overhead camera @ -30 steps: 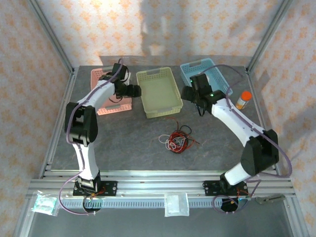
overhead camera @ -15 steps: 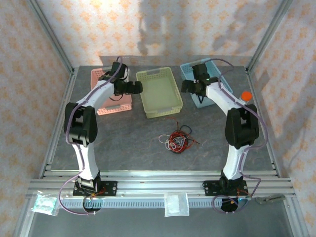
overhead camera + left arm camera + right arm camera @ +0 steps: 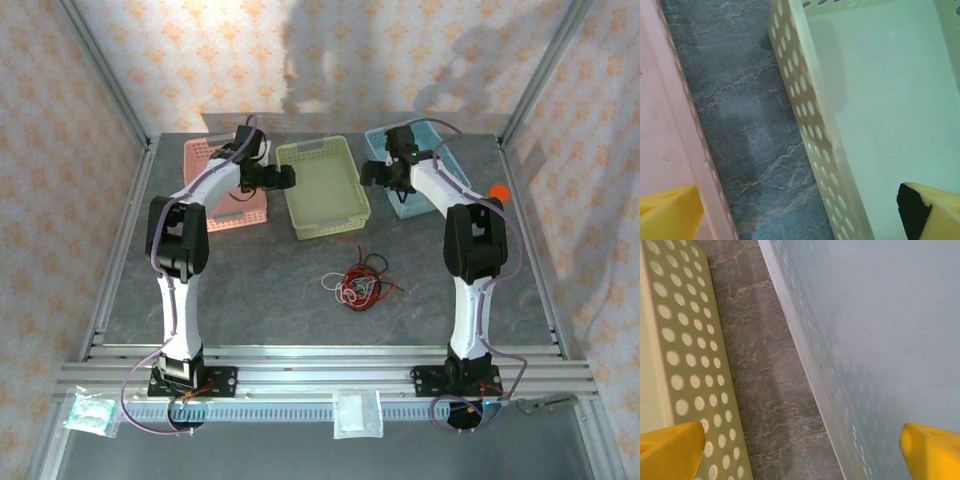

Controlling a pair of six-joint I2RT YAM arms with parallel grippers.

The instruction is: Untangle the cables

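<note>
Top external view: cables (image 3: 358,282), one small heap of red, black and white wire, lying on the bare table (image 3: 250,290) a little to the 3 o'clock side of centre and just off the 6 o'clock edge of the green basket (image 3: 330,227). The heap is compact with no firm long axis. It spreads slightly wider from 9 to 3 o'clock, with a white loop at its 9 o'clock side, a black loop at about 1 o'clock and a red strand trailing toward 3 o'clock. Left hand (image 3: 280,179): wide apart and holding nothing, over the gap between the pink basket (image 3: 215,222) and the green basket; the cables lie at about 5 o'clock from it, well apart. Right hand (image 3: 377,176): wide apart and holding nothing, over the gap between the green basket and the blue basket (image 3: 432,128); the cables lie at about 6 o'clock from it, and it is judged the slightly nearer of the two. Bottle (image 3: 497,192), orange cap, at the 3 o'clock edge of the table, partly behind the right arm. Wrist views: yellow fingers (image 3: 670,212) cut off at the frame corners, with basket walls and the table between them. How many wires there are, where their ends lie and how they cross cannot be made out.
</note>
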